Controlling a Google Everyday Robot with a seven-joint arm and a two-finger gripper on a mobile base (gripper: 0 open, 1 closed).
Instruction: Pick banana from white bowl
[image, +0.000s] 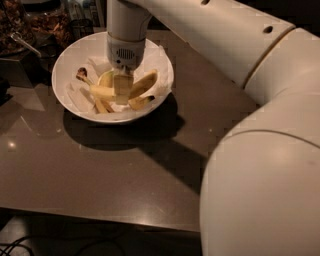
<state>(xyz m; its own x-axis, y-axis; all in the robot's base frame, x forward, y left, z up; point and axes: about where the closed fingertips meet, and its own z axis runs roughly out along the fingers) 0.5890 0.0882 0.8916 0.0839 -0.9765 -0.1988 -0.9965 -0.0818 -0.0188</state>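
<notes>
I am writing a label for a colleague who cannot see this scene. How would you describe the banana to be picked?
On the dark table stands a wide white bowl lined with paper, with the gripper lowered into it. The banana is the longest curved yellow one there; only it ends in a dark brown knobby stem, toward the picture's left rim.

Surface (100, 170): dark brown, glossy, small light glints front-left of bowl. Bowl (62, 65): white, round, stands directly on surface, toward back left. Bowl's shadow lies on surface in front and to its right. Dark box (17, 75): on surface, just left of bowl. Dark containers (47, 22): behind bowl to left, contents unclear. Pincer (122, 89): down inside bowl, over its middle, clear of surface.
</notes>
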